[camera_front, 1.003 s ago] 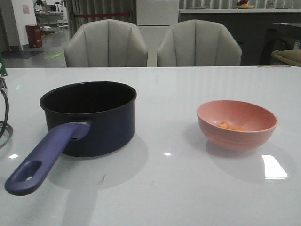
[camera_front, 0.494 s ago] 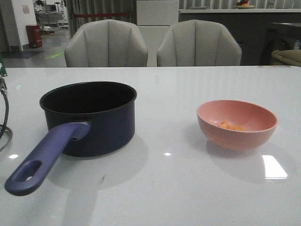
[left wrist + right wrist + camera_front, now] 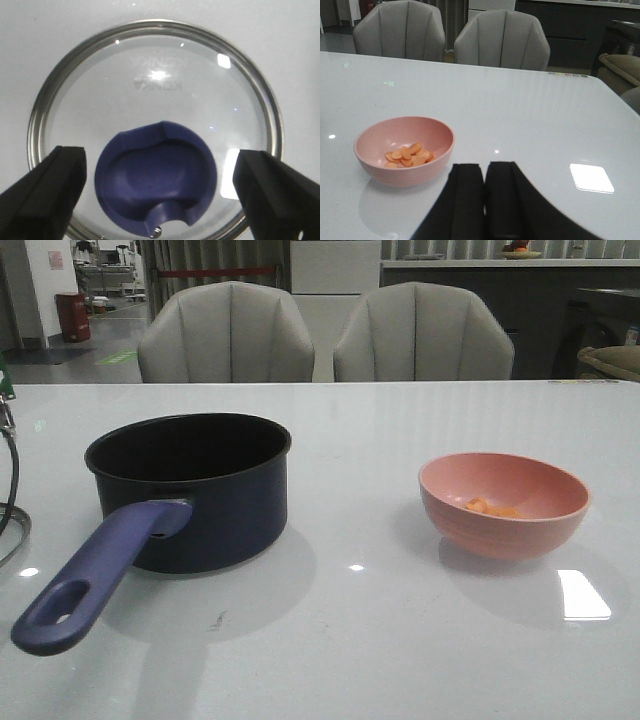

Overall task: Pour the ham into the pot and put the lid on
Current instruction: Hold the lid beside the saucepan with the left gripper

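The lid, flat on the table at far left, has edged slightly further into the front view, with the left gripper spread wide over its knob. The pot is empty, the ham lies unpoured in the pink bowl, and the right gripper is closed beside it.

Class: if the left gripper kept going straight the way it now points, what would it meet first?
Most likely the lid's blue knob, centred between the open left gripper fingers above the lid; depth is unclear.
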Controlling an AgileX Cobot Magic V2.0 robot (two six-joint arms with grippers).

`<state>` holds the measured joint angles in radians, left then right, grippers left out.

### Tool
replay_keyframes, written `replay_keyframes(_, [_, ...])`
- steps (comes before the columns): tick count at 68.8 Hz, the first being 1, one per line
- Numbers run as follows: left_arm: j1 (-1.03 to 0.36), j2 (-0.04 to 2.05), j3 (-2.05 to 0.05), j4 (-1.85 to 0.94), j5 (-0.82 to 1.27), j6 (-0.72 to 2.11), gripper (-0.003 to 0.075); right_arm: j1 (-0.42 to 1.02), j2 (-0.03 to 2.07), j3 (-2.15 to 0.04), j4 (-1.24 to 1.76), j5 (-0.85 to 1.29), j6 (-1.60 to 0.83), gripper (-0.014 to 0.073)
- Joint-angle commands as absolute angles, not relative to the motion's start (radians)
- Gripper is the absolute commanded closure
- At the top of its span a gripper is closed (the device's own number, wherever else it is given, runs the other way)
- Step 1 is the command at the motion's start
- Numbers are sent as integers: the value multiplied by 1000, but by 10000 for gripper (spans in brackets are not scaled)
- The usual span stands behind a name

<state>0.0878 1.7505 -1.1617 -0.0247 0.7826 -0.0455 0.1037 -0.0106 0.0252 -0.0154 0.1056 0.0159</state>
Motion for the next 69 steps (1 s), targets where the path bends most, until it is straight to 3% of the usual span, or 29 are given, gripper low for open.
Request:
replay_keyframes(1, [49, 1656, -1193, -25, 738, -9, 103, 97, -30, 21, -25, 33, 17, 445])
replay_keyframes(17, [11, 1471, -1143, -25, 653, -9, 103, 97, -30, 21, -25, 33, 17, 445])
replay_keyframes(37, [4, 1189, -925, -103, 426, -9, 103, 97, -30, 21, -25, 33, 17, 445])
replay_keyframes(50, [-115, 979, -774, -82, 282, -9, 103, 97, -30, 21, -25, 33, 17, 445])
replay_keyframes(69, [-223, 688, -642, -79, 284, -9, 103, 97, -30, 21, -25, 33, 17, 445])
